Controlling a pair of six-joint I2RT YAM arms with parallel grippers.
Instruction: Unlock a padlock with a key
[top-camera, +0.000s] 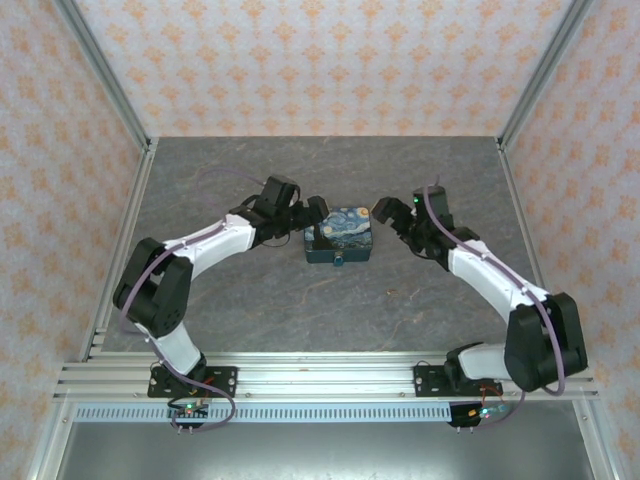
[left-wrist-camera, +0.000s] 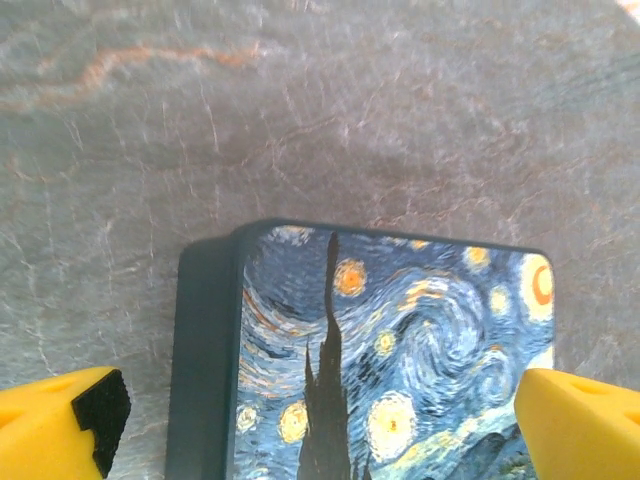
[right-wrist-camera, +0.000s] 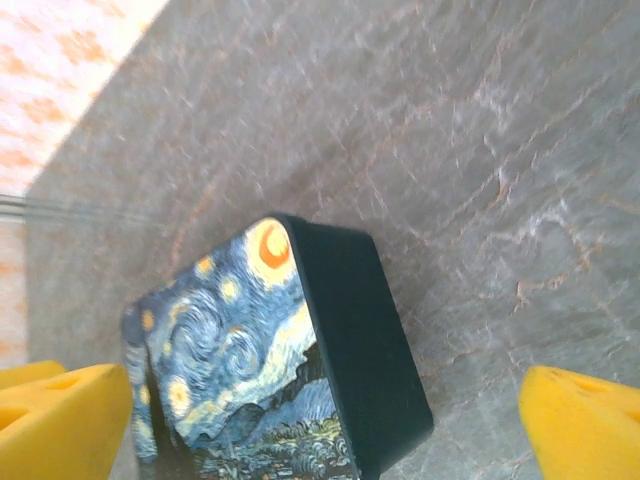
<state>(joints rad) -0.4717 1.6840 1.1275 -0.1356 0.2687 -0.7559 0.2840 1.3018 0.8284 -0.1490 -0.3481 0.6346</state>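
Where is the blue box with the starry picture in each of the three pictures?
Top external: the blue box sits in the middle of the grey table.
Left wrist: bottom centre, picture side up.
Right wrist: bottom left, dark side wall towards the right.
Shared landmark: the yellow moon on one lid corner, seen in both wrist views; grey table all round.

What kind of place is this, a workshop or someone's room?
Probably a small robot test booth: a left arm and right arm bolted to a metal rail, wallpapered panels in metal framing, and a grey table with a printed box.
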